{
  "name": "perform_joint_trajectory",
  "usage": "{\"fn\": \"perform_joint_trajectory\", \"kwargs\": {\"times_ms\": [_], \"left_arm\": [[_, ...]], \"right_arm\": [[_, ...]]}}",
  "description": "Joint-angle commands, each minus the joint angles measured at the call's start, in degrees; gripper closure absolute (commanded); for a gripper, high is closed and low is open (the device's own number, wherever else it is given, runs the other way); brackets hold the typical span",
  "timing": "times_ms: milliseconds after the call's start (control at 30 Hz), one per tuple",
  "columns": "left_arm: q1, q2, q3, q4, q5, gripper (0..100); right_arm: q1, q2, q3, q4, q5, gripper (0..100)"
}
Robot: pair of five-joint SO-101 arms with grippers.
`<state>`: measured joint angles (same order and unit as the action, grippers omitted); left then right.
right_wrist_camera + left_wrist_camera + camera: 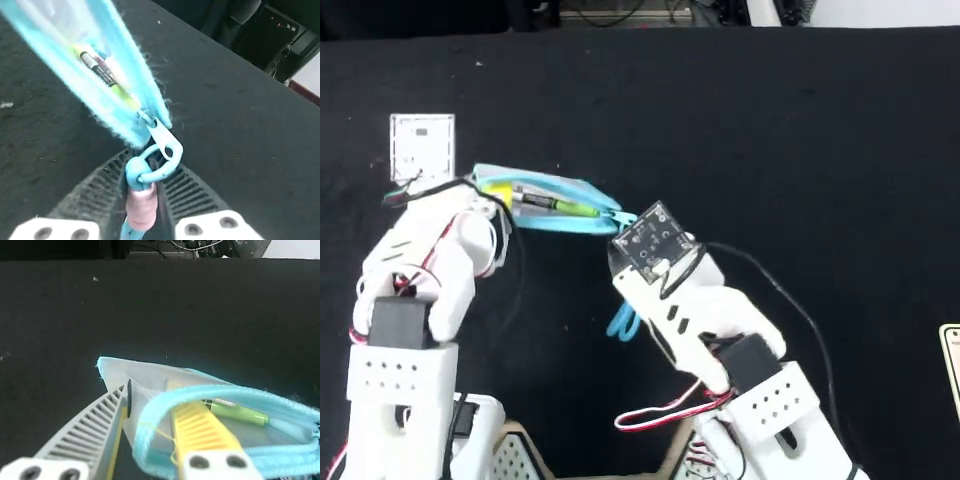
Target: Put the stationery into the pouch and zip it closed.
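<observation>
Pouch of pale-blue translucent mesh with a cyan zip (565,227) is stretched between my two hands over the black cloth table (770,130); whether it rests on the cloth I cannot tell. Nearest me, my right hand (145,160) is pinched narrow on the blue cord loop (150,172) tied to the white metal zip tab (162,142), I judge so the slider can be drawn along. My left hand (149,400) stands part open astride the opposite end wall, one finger inside the mouth and one outside, likely as an anchor against that pull. The mouth gapes, not yet zipped. A green pen (107,80) lies inside, its dark print too small to read. Farther off is the white square camera board on my left arm, its markings illegible.
</observation>
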<state>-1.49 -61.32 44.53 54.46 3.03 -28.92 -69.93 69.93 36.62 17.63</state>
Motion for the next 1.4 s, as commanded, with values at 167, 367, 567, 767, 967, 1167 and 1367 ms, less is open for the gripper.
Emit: {"fn": "perform_joint_trajectory", "kwargs": {"times_ms": [167,367,567,767,967,1167,1367], "left_arm": [[-0.8,-18.1,5.8,-0.2,3.4,86],[-0.4,-22.3,8.1,-1.8,3.4,78],[-0.6,-23.0,7.4,-6.2,4.0,82],[0.2,-28.5,4.5,1.1,3.4,83],[1.6,-32.5,8.9,1.4,3.3,83],[1.9,-32.5,9.6,3.0,-4.6,83],[1.9,-32.5,8.7,4.0,-5.4,83]], "right_arm": [[1.4,-2.5,-0.8,-1.2,-0.4,98.8],[1.2,-10.0,-3.1,5.7,-0.4,98.8],[1.5,-13.2,-2.0,6.1,-0.4,98.8],[1.4,-13.2,-1.9,6.0,-0.2,98.8],[1.5,-13.2,-1.9,5.3,-0.4,98.8],[1.6,-12.9,-4.3,5.7,-0.1,98.8],[3.3,-2.9,-15.3,11.2,0.0,98.8]]}}
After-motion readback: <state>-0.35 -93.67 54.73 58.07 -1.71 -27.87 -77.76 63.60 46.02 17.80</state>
